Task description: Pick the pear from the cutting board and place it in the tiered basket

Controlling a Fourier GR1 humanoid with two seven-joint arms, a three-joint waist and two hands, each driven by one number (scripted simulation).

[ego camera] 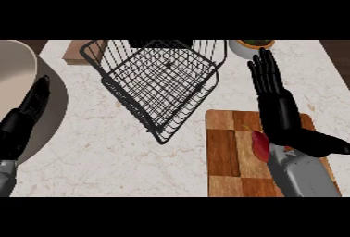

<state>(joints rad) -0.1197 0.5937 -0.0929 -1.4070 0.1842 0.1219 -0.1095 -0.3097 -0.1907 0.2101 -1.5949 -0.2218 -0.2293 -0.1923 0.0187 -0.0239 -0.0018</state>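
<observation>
At the frame's left edge the left black hand [27,115] rests with straight, relaxed fingers, holding nothing, beside a pale round basin [21,69]. Upper centre stands the black wire tiered basket [160,78]. At lower right, the red pear [260,146] lies on the brown checkered wooden cutting board [226,157], partly hidden under the right black hand [277,109], whose extended, unclenched fingers [265,69] point past it towards the top of the frame.
</observation>
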